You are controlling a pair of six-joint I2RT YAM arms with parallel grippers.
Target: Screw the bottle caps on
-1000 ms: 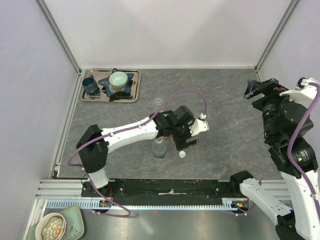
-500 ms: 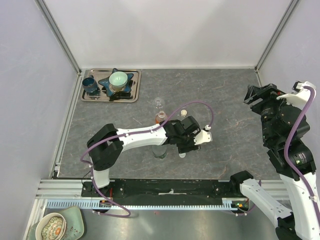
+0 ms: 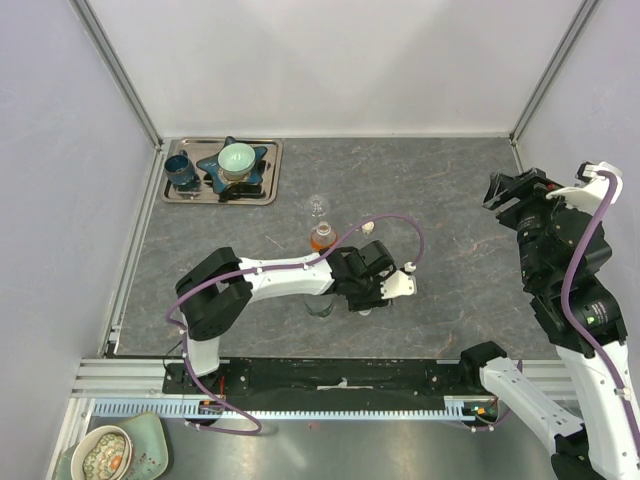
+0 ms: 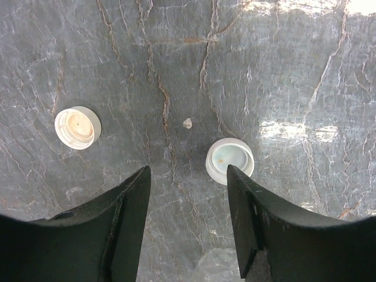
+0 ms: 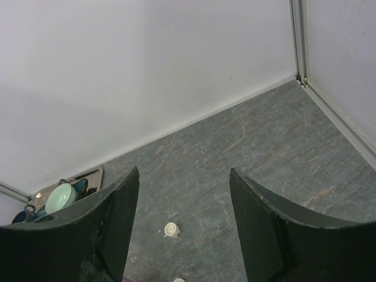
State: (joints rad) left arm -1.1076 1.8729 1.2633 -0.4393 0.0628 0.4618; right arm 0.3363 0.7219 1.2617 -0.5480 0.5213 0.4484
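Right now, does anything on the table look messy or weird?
Nothing looks spilled or broken. A cream bottle cap and a white bottle cap lie loose, hollow side up, ahead of the open left gripper. A tiny pale speck sits between them; I cannot tell what it is.

Premises: robotics lab test cell. Evidence: plain white panel walls (image 3: 350, 60) in aluminium framing (image 3: 115, 70) stand beyond the left claw (image 4: 188, 170). A grey stone-pattern table (image 3: 460, 200) lies beneath it, and a mounting rail (image 3: 340, 378) runs along the table's near edge.
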